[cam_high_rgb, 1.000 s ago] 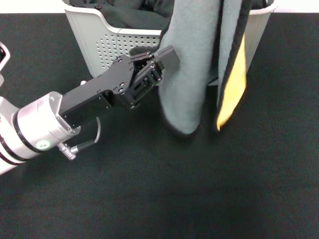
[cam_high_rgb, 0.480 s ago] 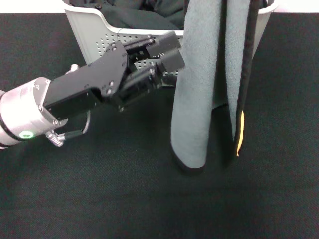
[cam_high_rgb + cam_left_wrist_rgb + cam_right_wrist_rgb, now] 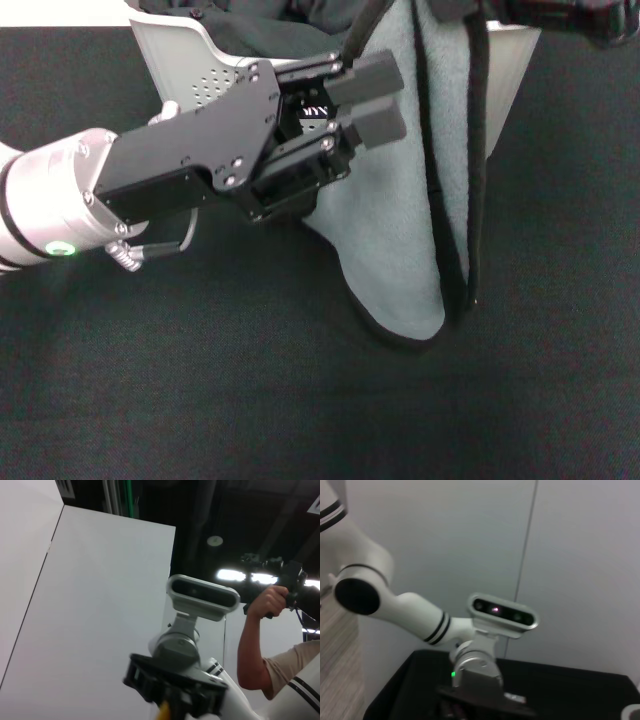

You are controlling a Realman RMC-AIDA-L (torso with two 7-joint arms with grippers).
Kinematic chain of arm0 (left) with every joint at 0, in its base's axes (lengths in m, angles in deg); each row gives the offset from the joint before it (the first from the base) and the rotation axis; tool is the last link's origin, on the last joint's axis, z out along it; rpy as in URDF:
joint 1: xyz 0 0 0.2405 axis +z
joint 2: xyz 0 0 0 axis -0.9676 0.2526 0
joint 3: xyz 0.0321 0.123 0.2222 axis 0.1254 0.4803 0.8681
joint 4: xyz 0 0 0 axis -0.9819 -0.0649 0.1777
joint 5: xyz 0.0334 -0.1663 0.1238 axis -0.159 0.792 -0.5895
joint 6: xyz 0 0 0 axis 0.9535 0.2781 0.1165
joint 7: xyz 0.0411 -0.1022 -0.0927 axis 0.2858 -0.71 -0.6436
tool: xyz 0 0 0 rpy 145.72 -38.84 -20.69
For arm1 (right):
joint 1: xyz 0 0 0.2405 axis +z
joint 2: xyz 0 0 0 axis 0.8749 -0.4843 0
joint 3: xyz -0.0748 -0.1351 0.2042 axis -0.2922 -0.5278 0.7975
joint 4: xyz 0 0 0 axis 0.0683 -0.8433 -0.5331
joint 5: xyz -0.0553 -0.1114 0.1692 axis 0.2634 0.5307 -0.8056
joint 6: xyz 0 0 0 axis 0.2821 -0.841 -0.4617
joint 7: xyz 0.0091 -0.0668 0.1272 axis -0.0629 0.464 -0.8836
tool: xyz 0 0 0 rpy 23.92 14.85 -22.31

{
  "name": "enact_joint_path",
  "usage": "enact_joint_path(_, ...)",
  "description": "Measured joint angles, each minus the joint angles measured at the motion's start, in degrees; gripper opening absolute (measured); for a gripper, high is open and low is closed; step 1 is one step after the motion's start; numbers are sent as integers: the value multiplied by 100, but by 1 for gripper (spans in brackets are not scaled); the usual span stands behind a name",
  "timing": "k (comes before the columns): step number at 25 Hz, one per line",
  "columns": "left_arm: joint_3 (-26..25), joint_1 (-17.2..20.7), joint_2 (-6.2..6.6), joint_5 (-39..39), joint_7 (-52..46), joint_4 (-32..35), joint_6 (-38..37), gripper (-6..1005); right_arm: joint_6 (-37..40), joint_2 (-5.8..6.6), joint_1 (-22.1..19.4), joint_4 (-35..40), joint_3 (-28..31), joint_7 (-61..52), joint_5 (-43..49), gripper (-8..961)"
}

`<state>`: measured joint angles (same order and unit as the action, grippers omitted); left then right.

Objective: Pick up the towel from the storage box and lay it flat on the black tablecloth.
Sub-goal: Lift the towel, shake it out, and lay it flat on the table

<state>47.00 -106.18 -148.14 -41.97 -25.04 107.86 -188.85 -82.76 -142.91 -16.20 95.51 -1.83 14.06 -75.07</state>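
The left gripper (image 3: 378, 98), its 2 fingers parted and holding nothing, reaches toward 2 o'clock against the hanging towel (image 3: 405, 215). The right gripper (image 3: 560, 15), seemingly clamped on the towel's top at 1 o'clock, suspends it over the tablecloth (image 3: 300, 400). Next: pinch an edge, spread it. The box (image 3: 190, 60) holds dark fabric (image 3: 250, 25).
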Motion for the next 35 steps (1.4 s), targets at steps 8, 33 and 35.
enact_joint_path(8,-424,26,-51,-11,3,-14,25,369,-10,-15,-48,520,-177,-80,147,4)
enact_joint_path(33,-488,134,-60,11,36,38,491,369,-11,-78,-95,1097,-23,-242,185,4)
enact_joint_path(35,-466,119,-63,-10,38,23,509,369,-7,-115,-101,1119,1,-241,205,4)
